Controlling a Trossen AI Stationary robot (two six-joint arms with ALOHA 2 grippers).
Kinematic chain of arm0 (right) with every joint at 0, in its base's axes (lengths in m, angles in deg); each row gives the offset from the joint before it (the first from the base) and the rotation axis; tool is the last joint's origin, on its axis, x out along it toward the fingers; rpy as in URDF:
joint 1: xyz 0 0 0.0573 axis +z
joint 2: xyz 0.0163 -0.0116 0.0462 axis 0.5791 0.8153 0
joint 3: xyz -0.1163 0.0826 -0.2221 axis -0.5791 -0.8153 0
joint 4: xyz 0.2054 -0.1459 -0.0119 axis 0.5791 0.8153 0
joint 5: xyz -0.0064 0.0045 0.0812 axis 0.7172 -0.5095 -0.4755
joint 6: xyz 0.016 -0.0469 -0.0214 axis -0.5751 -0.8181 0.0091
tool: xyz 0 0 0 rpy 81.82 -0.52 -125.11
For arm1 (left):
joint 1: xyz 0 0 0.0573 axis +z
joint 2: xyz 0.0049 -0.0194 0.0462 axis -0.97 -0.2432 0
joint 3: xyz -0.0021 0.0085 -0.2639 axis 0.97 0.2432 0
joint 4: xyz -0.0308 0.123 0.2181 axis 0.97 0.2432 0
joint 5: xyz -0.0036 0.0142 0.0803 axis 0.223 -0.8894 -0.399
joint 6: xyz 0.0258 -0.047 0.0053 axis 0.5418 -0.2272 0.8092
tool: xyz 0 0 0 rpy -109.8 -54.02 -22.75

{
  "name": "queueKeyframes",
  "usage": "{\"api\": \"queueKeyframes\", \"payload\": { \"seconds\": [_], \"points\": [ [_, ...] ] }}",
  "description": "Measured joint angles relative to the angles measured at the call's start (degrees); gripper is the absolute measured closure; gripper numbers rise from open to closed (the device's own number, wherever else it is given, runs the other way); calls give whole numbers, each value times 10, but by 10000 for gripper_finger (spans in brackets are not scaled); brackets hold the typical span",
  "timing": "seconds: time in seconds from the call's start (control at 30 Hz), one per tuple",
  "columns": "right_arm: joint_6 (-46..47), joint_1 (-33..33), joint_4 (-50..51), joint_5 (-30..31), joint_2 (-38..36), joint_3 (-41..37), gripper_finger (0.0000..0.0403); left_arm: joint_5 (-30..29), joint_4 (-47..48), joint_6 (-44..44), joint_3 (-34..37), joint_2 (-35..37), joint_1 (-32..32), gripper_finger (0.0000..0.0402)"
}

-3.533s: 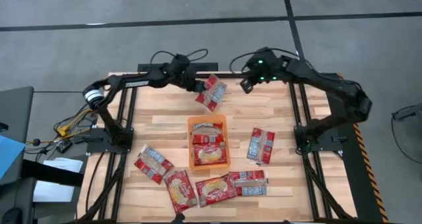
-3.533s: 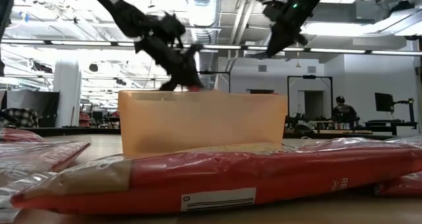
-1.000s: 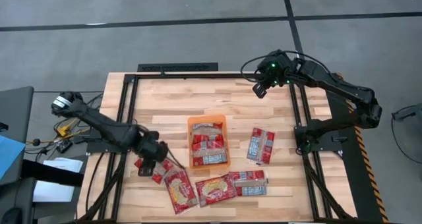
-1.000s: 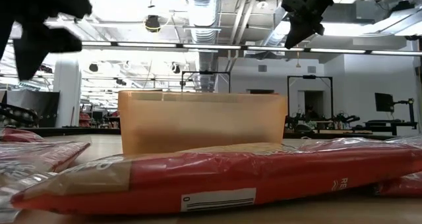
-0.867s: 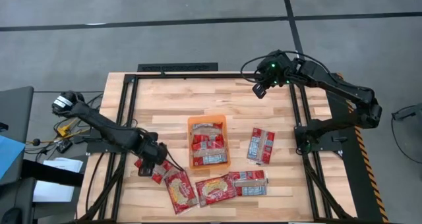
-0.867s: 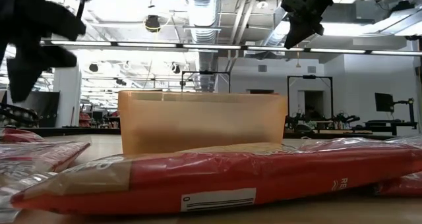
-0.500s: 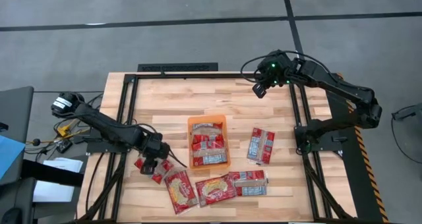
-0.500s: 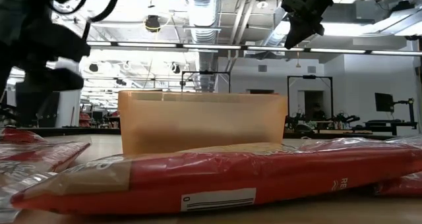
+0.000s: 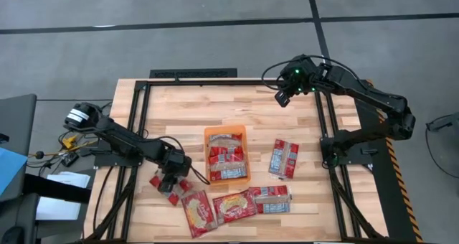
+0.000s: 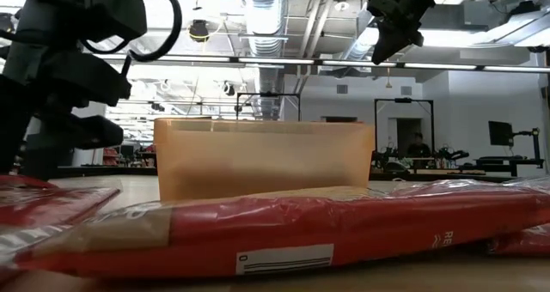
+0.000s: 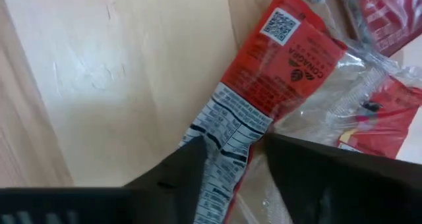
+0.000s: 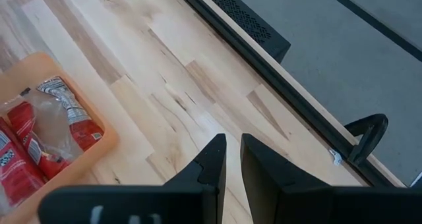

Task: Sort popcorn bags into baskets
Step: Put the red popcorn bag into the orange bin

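Several red popcorn bags lie flat on the wooden table (image 9: pixel 179 115): one (image 9: pixel 284 158) right of the orange basket (image 9: pixel 244 152), three in a row near the front (image 9: pixel 233 205), and one (image 9: pixel 155 181) left of the basket. Several more bags (image 9: pixel 228 160) lie inside the basket. My left gripper (image 9: pixel 171 179) points down onto the left bag (image 11: pixel 277 59) and is closing on its printed end. My right gripper (image 9: pixel 281 97) hangs high over the far right of the table, with only a narrow gap between its fingers (image 12: pixel 217 151) and nothing in it. My left gripper has the bag's grey-and-white printed end (image 11: pixel 227 135) between its two fingers, one finger (image 11: pixel 184 165) on each side of it. The fingers come from above, pointing steeply down, and straddle only this printed part of the bag. The bag lies on the table.
The basket's near wall (image 10: pixel 262 159) rises behind a long bag (image 10: pixel 301 228) in the low view. Black frame rails (image 9: pixel 140 122) run along the table's left, right and far sides. Bare wood lies between the basket and the far edge.
My left gripper has come down onto the bag left of the basket, drifting a little toward the basket as it sank. The bag has stayed on the table.
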Motion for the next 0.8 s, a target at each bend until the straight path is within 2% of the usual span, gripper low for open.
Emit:
{"api": "queueKeyframes", "payload": {
  "seconds": [0.17, 0.2, 0.33, 0.57, 0.8],
  "points": [
    [-3, 0, 0, 0, 0, 0, 333, 3, -2, -27, 0, -1, 5, 377],
    [-3, 0, 0, 0, 0, 0, 333, 5, -2, -37, 0, -1, 8, 388],
    [-3, 0, 0, 0, 0, 0, 333, 5, 15, -82, -7, 1, 20, 397],
    [-5, 0, 0, 0, 0, 0, 333, -65, 105, -122, -74, 36, 37, 401],
    [-10, 0, 0, 0, 0, 0, 333, -77, 168, -149, -135, 75, 46, 401]
  ]
}}
